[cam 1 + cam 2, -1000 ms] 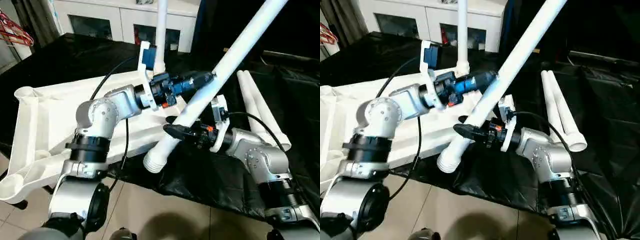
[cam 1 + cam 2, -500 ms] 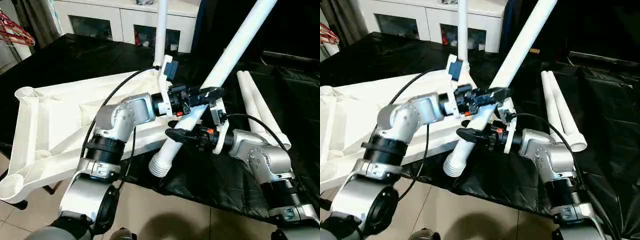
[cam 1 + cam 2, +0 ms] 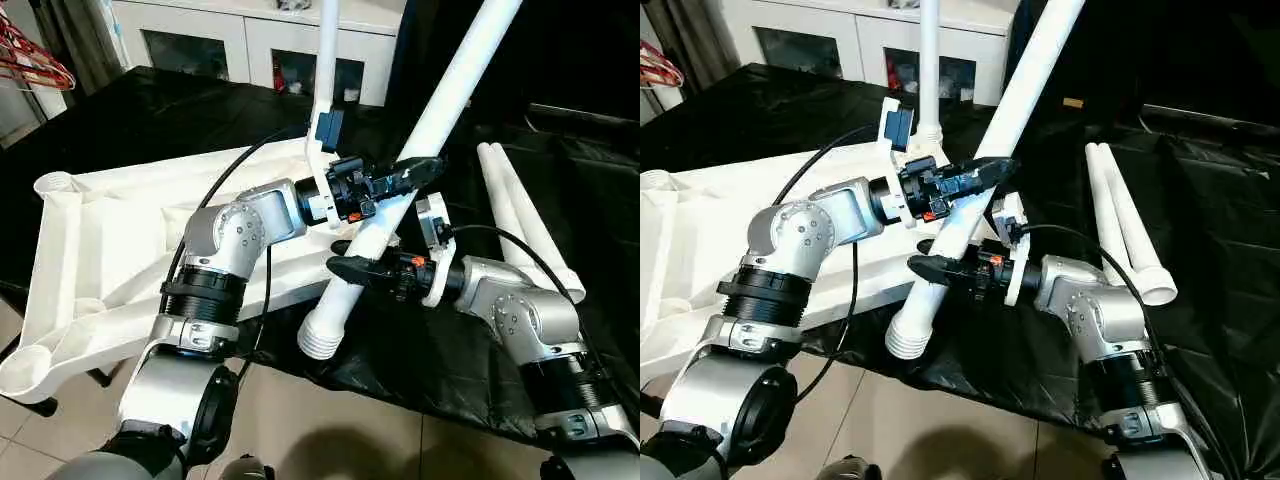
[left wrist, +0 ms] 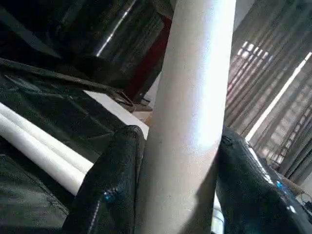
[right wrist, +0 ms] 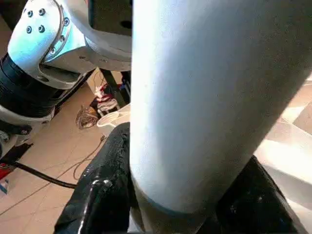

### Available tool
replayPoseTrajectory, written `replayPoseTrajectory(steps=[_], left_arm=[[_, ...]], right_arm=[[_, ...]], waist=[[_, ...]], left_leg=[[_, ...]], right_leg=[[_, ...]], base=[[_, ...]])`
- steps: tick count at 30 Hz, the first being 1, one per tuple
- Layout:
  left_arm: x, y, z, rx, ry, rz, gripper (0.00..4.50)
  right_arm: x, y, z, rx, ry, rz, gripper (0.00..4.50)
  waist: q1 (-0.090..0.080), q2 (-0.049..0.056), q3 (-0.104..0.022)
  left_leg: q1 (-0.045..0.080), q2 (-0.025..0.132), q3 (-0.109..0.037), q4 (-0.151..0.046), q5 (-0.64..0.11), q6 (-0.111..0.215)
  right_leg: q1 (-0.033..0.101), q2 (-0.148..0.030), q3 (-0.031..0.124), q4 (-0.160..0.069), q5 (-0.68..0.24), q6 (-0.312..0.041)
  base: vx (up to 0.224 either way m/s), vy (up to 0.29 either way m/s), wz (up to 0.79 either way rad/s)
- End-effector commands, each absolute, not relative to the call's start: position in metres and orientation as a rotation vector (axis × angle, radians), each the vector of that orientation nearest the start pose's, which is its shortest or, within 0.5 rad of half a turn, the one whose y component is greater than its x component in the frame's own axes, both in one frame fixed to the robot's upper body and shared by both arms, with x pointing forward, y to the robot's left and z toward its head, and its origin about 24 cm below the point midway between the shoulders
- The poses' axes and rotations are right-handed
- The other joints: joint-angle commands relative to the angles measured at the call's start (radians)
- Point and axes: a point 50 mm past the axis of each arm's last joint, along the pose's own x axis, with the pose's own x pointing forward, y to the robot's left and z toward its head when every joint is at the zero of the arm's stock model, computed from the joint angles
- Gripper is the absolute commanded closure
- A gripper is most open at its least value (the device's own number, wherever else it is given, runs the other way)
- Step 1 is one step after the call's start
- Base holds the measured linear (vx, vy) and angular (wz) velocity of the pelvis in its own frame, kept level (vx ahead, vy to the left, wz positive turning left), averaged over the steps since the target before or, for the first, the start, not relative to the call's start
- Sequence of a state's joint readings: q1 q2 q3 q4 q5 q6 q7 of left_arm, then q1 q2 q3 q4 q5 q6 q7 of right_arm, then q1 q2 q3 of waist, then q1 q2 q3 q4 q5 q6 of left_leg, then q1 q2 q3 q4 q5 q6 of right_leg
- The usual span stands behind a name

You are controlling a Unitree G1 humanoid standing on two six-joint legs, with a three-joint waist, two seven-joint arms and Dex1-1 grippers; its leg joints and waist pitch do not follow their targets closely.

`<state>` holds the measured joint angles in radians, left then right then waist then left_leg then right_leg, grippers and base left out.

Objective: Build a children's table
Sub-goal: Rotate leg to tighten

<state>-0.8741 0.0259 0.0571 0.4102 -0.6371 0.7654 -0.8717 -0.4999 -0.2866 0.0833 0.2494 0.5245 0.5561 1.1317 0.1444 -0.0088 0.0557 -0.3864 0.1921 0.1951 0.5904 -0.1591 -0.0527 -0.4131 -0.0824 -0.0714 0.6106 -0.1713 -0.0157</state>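
A long white leg (image 3: pixel 440 110) is held tilted across the middle of the picture, ribbed end down. The white table top (image 3: pixel 90 250) lies upside down at left, one leg (image 3: pixel 326 60) standing upright in it. Two more legs (image 3: pixel 520 215) lie side by side at right.

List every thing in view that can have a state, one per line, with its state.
Held leg: tilted, threaded end low, gripped by both grippers.
Left gripper: shut on the held leg.
Right gripper: shut on the held leg, lower down.
Table top: upside down, ribbed underside up.
Mounted leg: upright in a far corner socket.
Two spare legs: lying side by side on the black sheet.
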Motion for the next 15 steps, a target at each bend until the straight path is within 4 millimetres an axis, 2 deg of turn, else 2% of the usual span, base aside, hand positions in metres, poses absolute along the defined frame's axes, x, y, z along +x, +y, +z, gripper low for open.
replayPoseTrajectory(steps=[1, 5, 6, 7, 9, 12, 14, 15], left_arm=[[0.343, 0.035, 0.179, -0.571, 0.16, -1.285, 2.55], [0.351, 0.039, 0.186, -0.582, 0.102, -1.204, 2.57], [0.354, 0.042, 0.188, -0.58, 0.082, -1.176, 2.57], [0.356, 0.044, 0.191, -0.576, 0.065, -1.144, 2.57], [0.365, 0.054, 0.196, -0.548, 0.02, -1.023, 2.58], [0.37, 0.061, 0.197, -0.535, 0.007, -0.939, 2.8], [0.374, 0.064, 0.198, -0.532, 0.008, -0.88, 2.8], [0.382, 0.072, 0.2, -0.505, 0.003, -0.745, 2.81]], right_arm=[[0.304, -0.109, 0.108, 0.275, 0.185, 1.346, 2.74], [0.314, -0.11, 0.11, 0.253, 0.147, 1.251, 2.74], [0.316, -0.11, 0.112, 0.273, 0.136, 1.233, 2.18], [0.317, -0.111, 0.115, 0.299, 0.118, 1.214, 2.04], [0.319, -0.114, 0.123, 0.311, 0.065, 1.152, 2.04], [0.325, -0.117, 0.121, 0.278, 0.056, 1.059, 1.59], [0.328, -0.119, 0.121, 0.276, 0.061, 1.02, 1.59], [0.333, -0.122, 0.121, 0.284, 0.073, 0.953, 1.59]], waist=[[0.002, -0.012, -0.074], [-0.001, -0.012, -0.074], [-0.001, -0.011, -0.074], [0.0, -0.011, -0.075], [-0.003, -0.011, -0.076], [-0.002, -0.011, -0.075], [-0.003, -0.011, -0.074], [-0.003, -0.014, -0.076]], left_leg=[[0.017, 0.034, -0.02, -0.059, -0.172, 0.04], [0.014, 0.033, -0.02, -0.059, -0.171, 0.035], [0.016, 0.033, -0.02, -0.059, -0.171, 0.036], [0.017, 0.034, -0.021, -0.059, -0.169, 0.037], [0.016, 0.035, -0.022, -0.06, -0.171, 0.031], [0.018, 0.034, -0.02, -0.059, -0.165, 0.024], [0.018, 0.032, -0.019, -0.06, -0.165, 0.026], [0.018, 0.031, -0.019, -0.059, -0.162, 0.025]], right_leg=[[0.062, -0.066, 0.04, -0.076, -0.221, -0.176], [0.062, -0.066, 0.039, -0.075, -0.222, -0.175], [0.062, -0.065, 0.039, -0.077, -0.223, -0.172], [0.061, -0.066, 0.04, -0.075, -0.217, -0.172], [0.06, -0.063, 0.04, -0.072, -0.198, -0.163], [0.059, -0.064, 0.041, -0.072, -0.201, -0.162], [0.059, -0.062, 0.04, -0.073, -0.208, -0.153], [0.06, -0.062, 0.041, -0.073, -0.204, -0.149]], base=[[0.0, 0.0, 0.0], [0.0, 0.0, 0.0], [0.0, 0.0, 0.0], [0.0, 0.0, 0.0], [0.0, 0.0, 0.0], [0.0, 0.0, 0.0], [0.0, 0.0, 0.0], [0.0, 0.0, 0.0]])
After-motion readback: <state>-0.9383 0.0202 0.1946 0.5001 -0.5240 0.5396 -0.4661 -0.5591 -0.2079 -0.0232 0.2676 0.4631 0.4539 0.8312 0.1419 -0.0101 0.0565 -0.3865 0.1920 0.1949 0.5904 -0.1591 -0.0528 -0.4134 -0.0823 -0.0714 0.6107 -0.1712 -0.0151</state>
